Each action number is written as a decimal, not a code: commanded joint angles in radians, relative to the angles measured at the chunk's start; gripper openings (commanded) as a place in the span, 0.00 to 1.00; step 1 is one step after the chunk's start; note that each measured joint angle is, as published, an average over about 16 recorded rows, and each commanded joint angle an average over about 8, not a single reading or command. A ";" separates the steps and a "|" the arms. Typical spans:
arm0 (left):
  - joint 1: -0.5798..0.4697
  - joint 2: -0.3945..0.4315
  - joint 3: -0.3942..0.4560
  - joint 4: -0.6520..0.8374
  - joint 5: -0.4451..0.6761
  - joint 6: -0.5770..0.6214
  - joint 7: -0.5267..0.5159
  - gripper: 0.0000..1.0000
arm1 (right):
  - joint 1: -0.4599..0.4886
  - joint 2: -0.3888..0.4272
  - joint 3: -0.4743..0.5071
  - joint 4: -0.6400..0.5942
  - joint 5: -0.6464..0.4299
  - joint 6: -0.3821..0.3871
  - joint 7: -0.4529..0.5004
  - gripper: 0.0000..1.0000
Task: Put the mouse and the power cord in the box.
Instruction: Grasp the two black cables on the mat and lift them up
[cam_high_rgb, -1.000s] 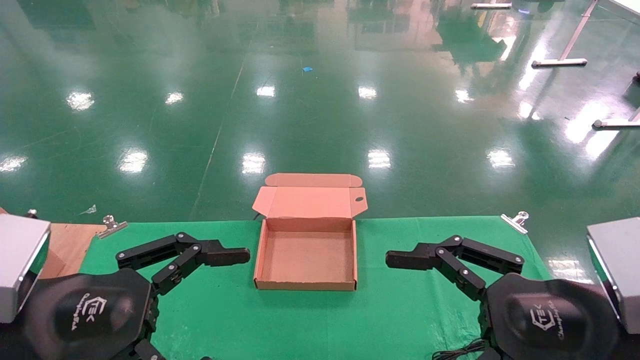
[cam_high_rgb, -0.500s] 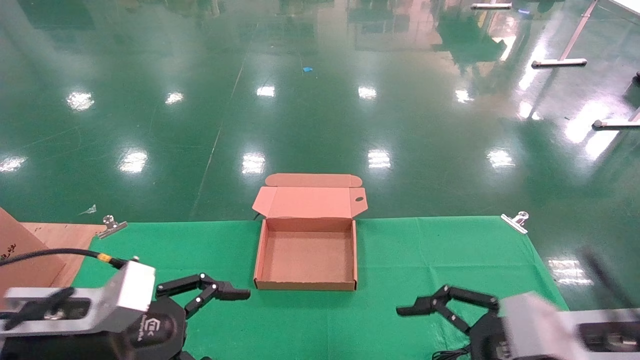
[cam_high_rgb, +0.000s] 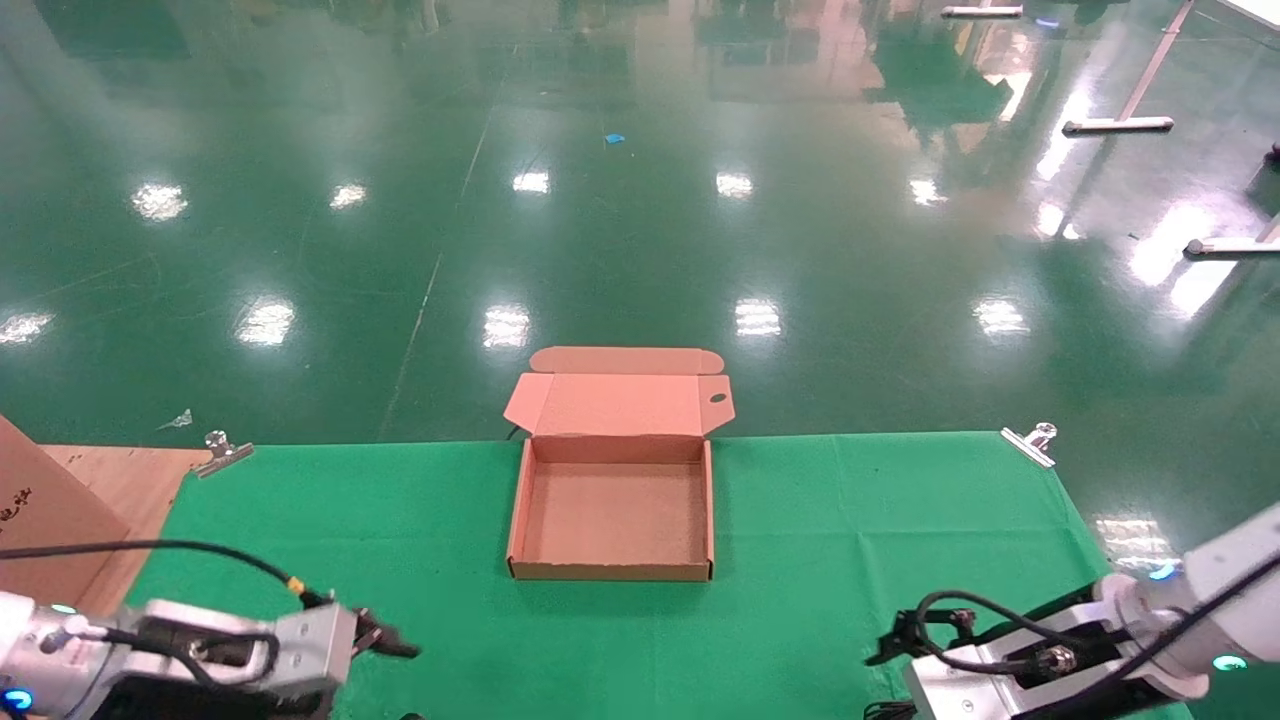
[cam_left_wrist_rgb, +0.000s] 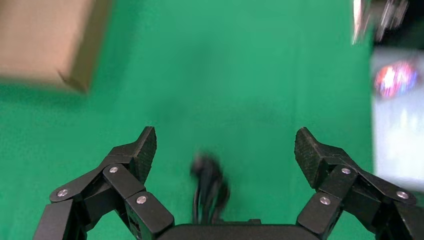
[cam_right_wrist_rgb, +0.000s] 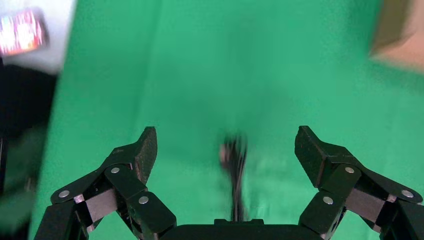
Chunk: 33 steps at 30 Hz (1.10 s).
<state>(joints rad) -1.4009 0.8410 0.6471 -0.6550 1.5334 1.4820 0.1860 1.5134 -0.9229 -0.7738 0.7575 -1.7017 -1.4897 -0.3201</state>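
The box stands open in the middle of the green cloth, lid folded back, nothing inside. My left gripper hangs open over the cloth near the front left. On the cloth between its fingers lies a blurred black thing with thin strands; I cannot tell whether it is the mouse. My right gripper hangs open near the front right. Beneath it lies a blurred thin black power cord. A bit of the cord shows at the table's front edge.
A larger brown carton and a wooden board sit at the far left. Metal clips pin the cloth's far corners. The cloth's far edge runs just behind the box, with the shiny floor beyond.
Both arms have pulled back from beside the box toward the table's front edge and tipped downward. The grippers stay open.
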 joint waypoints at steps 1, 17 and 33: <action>-0.033 0.024 0.034 0.056 0.073 -0.014 0.048 1.00 | 0.030 -0.036 -0.032 -0.058 -0.065 0.017 -0.042 1.00; -0.093 0.133 0.084 0.416 0.179 -0.155 0.292 1.00 | 0.044 -0.174 -0.108 -0.367 -0.222 0.229 -0.243 1.00; -0.111 0.179 0.081 0.579 0.180 -0.246 0.394 1.00 | 0.068 -0.268 -0.096 -0.621 -0.210 0.372 -0.393 1.00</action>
<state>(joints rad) -1.5113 1.0184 0.7269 -0.0798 1.7112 1.2407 0.5798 1.5803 -1.1886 -0.8696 0.1422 -1.9115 -1.1194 -0.7101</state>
